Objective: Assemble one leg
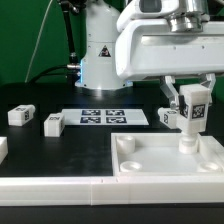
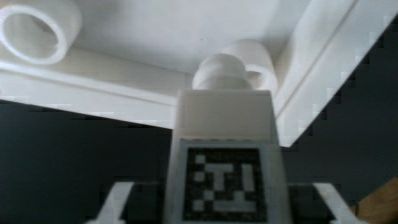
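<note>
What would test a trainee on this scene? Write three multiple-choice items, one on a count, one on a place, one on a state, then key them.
1. How many loose legs lie at the exterior view's left of the marker board? A. two B. none C. five
2. Where is the leg in the gripper? A. over the marker board B. near a corner socket of the square panel C. flat on the table
3. How does that leg stand? A. lying flat B. tipped far over C. upright

Key: 1 A, a second one lies nearer the board; 2 B, its lower end hangs near the round socket; 3 C, its long side runs vertical between the closed fingers.
</note>
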You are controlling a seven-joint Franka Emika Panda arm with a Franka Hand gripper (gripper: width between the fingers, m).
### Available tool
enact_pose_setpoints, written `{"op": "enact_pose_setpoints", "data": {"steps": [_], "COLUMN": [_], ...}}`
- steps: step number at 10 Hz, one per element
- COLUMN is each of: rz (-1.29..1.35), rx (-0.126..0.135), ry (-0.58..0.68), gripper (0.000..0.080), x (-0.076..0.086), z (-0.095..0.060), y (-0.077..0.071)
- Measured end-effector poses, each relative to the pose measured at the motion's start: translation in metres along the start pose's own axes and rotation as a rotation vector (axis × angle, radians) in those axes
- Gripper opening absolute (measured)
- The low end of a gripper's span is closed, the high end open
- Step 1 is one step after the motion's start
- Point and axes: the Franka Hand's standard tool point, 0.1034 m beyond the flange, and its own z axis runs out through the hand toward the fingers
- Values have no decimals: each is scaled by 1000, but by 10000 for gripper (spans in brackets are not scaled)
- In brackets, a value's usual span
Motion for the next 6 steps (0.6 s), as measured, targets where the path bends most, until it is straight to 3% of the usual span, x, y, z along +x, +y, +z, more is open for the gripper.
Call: {"op": "enact_pose_setpoints", "data": {"steps": [3, 6], "rz": [12, 5], "rx": [-2, 13], "ry": [14, 12], "gripper": [293, 293], "x": [17, 19], "z": [15, 27], "y": [9, -6]}}
